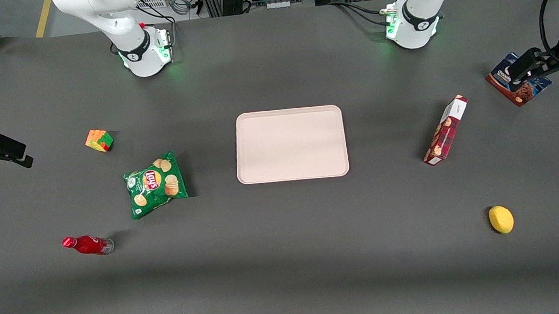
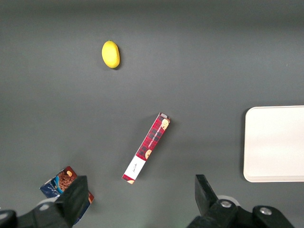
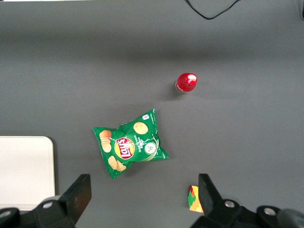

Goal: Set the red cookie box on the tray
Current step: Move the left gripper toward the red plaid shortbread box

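Note:
The red cookie box [image 1: 446,130] lies on the table on a tartan side, its narrow, mostly tartan face [image 2: 135,167] showing in the left wrist view. It sits apart from the pale tray [image 1: 291,143], toward the working arm's end of the table. The tray [image 2: 275,142] has nothing on it. My left gripper [image 1: 516,71] hovers high over the table's working-arm end, farther out than the red box [image 2: 147,147]. The gripper [image 2: 140,190] is open, its fingers [image 2: 76,192] spread wide with nothing between them.
A blue-brown cookie box [image 1: 521,89] lies partly under the gripper. A yellow lemon [image 1: 501,219] rests nearer the front camera than the red box. Toward the parked arm's end are a green chip bag [image 1: 156,183], a colour cube [image 1: 99,140] and a red bottle [image 1: 87,245].

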`<state>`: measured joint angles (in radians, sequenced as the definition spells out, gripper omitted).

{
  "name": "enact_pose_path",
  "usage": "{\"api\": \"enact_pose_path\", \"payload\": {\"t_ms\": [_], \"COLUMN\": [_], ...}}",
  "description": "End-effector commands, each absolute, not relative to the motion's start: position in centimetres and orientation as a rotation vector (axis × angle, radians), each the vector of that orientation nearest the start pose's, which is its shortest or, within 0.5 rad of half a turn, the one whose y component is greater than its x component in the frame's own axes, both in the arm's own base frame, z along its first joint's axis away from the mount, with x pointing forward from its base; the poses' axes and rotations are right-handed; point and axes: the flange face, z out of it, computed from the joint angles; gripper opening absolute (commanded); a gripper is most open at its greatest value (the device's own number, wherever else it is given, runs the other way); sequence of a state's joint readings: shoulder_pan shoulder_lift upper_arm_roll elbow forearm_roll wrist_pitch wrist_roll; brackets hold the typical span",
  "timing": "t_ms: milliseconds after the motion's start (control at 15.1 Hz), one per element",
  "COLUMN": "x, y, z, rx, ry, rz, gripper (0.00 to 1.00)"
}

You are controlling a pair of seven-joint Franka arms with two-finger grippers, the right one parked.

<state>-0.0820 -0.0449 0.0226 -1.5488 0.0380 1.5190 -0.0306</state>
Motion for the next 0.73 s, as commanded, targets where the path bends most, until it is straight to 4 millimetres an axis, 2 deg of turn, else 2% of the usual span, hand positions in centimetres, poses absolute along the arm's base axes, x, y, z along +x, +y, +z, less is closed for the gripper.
{"api": "enact_pose_path", "payload": {"t_ms": [0,199,331,529,662], "x": [53.0,52.1,51.2,50.8,49.3], "y": [-2.8,-3.2,-3.9,-3.3,-2.9], "z": [65.6,64.7,63.1,59.0,54.9], "rx": [-3.114,-3.109,-3.087,-3.05,-3.048], "ry": [0.045,0.064,0.087,0.089,0.107], "rz": [-0.014,0.04,0.076,0.143,0.16], "gripper": [1.0,1.0,1.0,1.0,1.0]}}
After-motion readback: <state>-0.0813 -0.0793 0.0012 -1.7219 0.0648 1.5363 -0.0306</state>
